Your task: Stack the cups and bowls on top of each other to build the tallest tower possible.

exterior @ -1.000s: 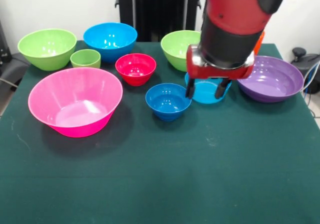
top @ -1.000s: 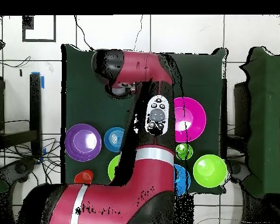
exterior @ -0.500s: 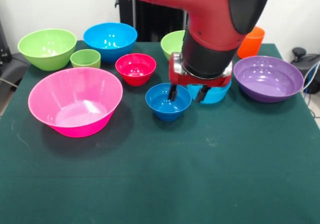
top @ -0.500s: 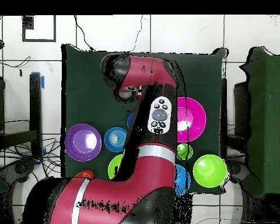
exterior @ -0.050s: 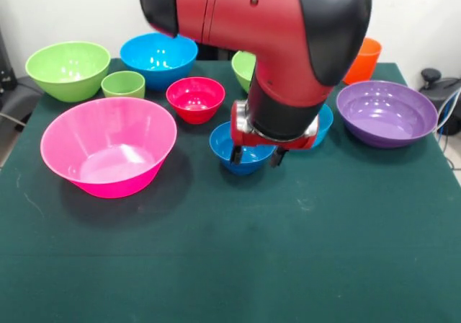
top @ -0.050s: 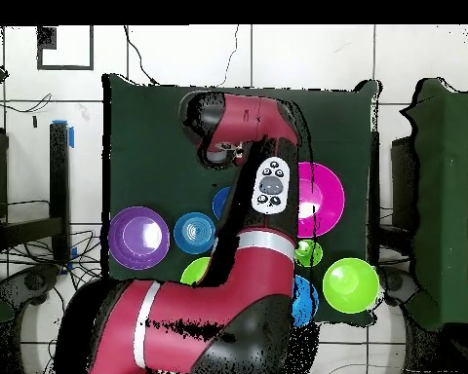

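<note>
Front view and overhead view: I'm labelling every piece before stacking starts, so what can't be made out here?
- Teal bowl, front view: mostly behind the arm.
- Second green bowl, front view: partly behind the arm.
- Orange cup, front view: only part shows past the arm.
- Small red bowl: clear in front, covered by the arm overhead.
- Hand: open over the small blue bowl; contact unclear.

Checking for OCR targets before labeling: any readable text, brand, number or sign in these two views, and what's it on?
None readable in either view.
Button pad on the arm: white panel with dark round buttons; any markings are too small to read.
Bowls and cups, such as the pink bowl, the purple bowl and the orange cup: plain, with no print visible.
Red arm casing: no logo visible from these angles.
</note>
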{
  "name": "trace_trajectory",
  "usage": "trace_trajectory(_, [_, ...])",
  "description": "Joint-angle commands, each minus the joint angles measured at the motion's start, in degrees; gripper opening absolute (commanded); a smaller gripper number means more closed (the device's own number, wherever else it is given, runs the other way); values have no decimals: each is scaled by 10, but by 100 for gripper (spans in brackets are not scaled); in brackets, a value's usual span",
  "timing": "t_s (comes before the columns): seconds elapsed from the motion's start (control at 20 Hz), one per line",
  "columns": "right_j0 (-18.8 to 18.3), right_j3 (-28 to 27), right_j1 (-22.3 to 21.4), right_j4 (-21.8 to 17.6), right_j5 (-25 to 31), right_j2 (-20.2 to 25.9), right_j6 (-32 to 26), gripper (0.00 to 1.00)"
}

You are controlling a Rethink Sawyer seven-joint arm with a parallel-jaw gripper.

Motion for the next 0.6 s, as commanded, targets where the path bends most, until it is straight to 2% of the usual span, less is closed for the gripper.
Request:
trace_trajectory(0.05, [9, 4, 19, 20, 9, 22, 145, 100])
trace_trajectory(0.35, [36, 69, -8, 38, 16, 9, 204, 100])
trace_trajectory(0.6, [43, 121, -47, 45, 19, 6, 216, 100])
